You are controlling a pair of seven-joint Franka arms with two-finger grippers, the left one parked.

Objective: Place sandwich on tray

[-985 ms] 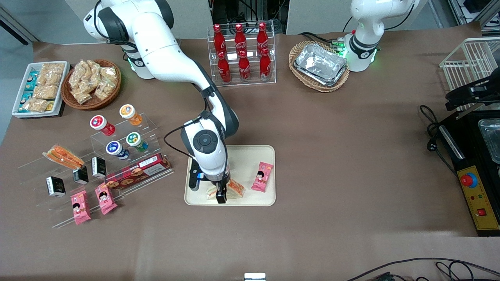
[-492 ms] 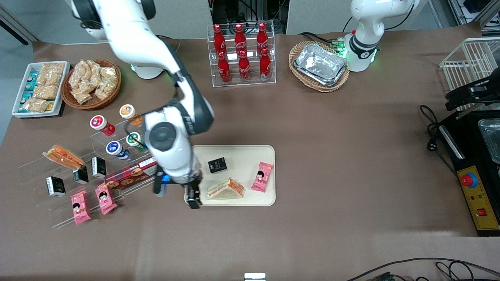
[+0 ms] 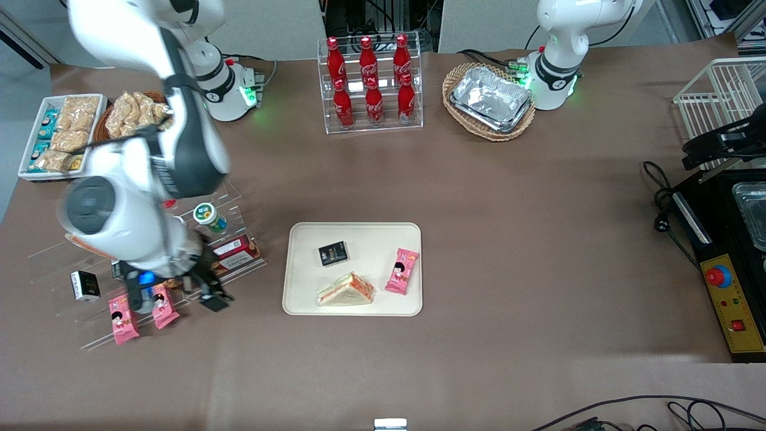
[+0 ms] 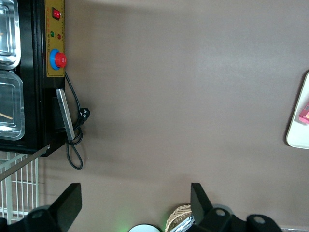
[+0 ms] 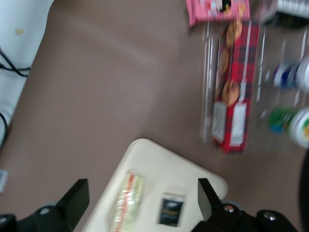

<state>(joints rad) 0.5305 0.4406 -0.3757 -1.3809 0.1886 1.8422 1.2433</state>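
Since a second ago we are swinging away from the tray (image 3: 293, 269) toward the acrylic snack shelves (image 3: 143, 263); our gripper (image 3: 206, 292), fingers apart and empty, is hanging above them. Our sandwich (image 3: 347, 291) is lying on the tray's near edge, beside a pink snack pack (image 3: 402, 271), so placing looks done. We are needing only clear retreat room.

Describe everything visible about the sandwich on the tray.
The sandwich is a clear-wrapped triangular wedge with pale bread faces and orange-red and green filling along its cut edge. It lies flat on the cream tray, near the rim closest to the front camera, apart from the black box and the pink pack that share the tray. Nothing grips it: the gripper is open, over by the acrylic snack shelf.
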